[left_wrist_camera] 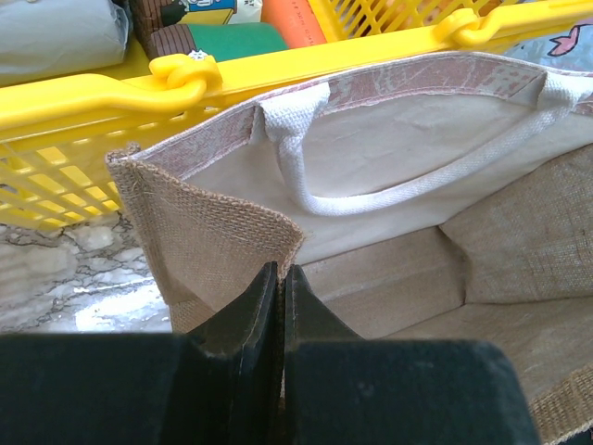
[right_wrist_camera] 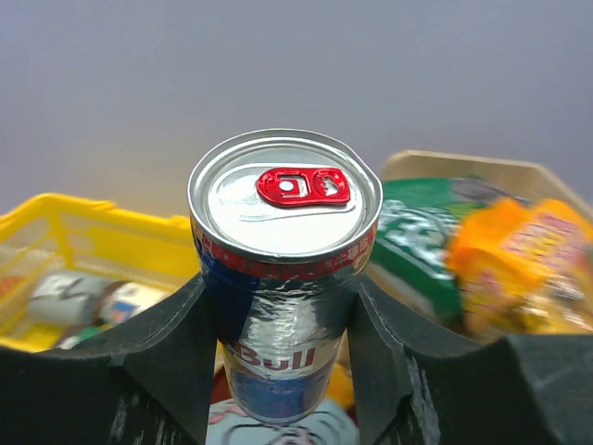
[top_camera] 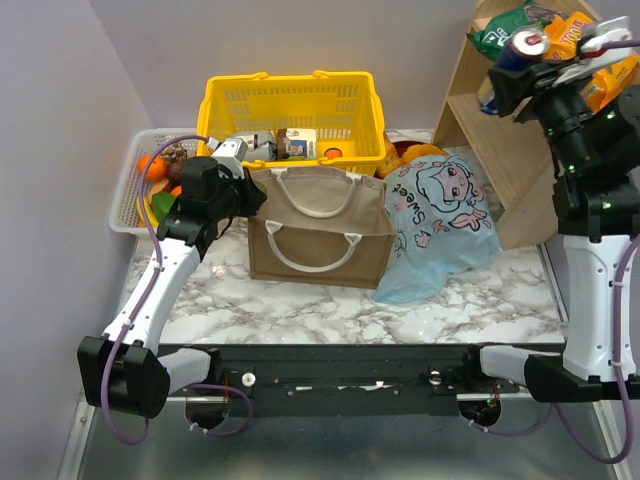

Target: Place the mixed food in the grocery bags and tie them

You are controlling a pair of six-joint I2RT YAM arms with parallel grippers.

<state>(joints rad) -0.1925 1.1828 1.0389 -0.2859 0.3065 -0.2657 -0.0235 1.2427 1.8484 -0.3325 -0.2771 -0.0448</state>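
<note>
**Room.** Plain pale lilac-grey walls [top_camera: 60, 100] close in the back and the left side.

**Surface.** White worktop [top_camera: 300, 300] veined in grey marble. A black rail [top_camera: 340, 372] runs along its near edge and carries both arm bases.

**Left hand** [left_wrist_camera: 281, 273]. Fingers pressed together, pinching the near left corner of the tan bag's rim.
- Tan bag [top_camera: 320, 235]: woven jute, upright, mouth open, directly to the right of this hand. Its white loop handles [top_camera: 313, 208] hang over the front and back. The pale lining is visible and nothing shows inside.
- Yellow basket [top_camera: 290, 105]: plastic mesh, just beyond the hand, touching the back of the tan bag. It holds cartons.
- White tray [top_camera: 125, 195]: to the left of the hand against the wall, holding fruit [top_camera: 150, 163] in orange, green and dark colours.

**Right hand** [right_wrist_camera: 283, 306]. Raised well above the worktop, fingers clamped on either side of a drink can [right_wrist_camera: 283, 278]. The can is blue and silver, upright, with a red pull tab on top.
- Wooden shelf [top_camera: 480, 120]: beside and below this hand, with green and orange snack packets [top_camera: 500, 30] on top.
- Light-blue bag [top_camera: 440, 215]: slumped on the worktop well below the hand, touching the right side of the tan bag, cartoon print facing up.
</note>
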